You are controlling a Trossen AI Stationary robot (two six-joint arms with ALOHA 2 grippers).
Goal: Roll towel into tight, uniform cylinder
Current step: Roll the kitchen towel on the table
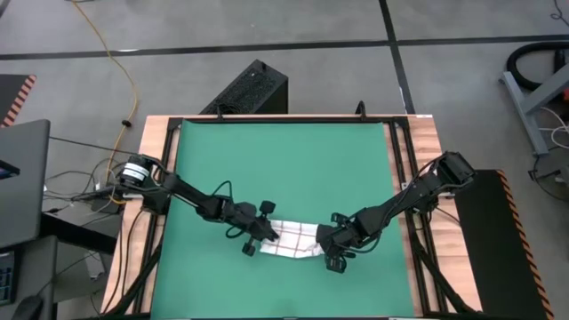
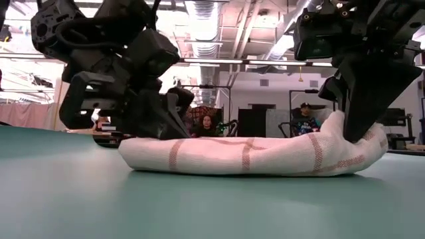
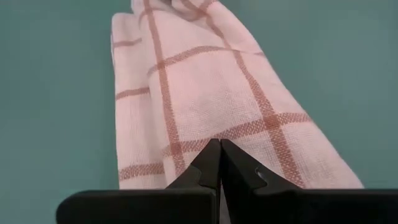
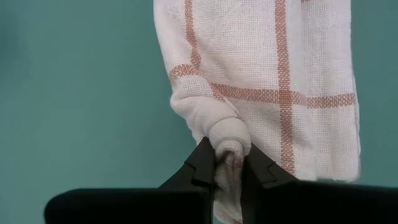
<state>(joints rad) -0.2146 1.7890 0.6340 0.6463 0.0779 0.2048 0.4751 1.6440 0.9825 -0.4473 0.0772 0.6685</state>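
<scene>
The towel (image 1: 293, 241) lies as a loose, flattened roll near the middle of the green mat (image 1: 284, 160), which covers a wooden table (image 1: 151, 142). The left gripper (image 3: 220, 144), fingers pressed together, rests at one end. The right gripper (image 4: 227, 155) pinches the other end's fold. Beyond, two people (image 2: 207, 125) sit in a workshop under ceiling lights (image 2: 199, 13).

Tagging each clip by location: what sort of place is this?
Probably a robotics lab or workshop: a green mat on a wooden bench, cables on a concrete floor, exposed ceiling ducts, and people seated behind.
</scene>
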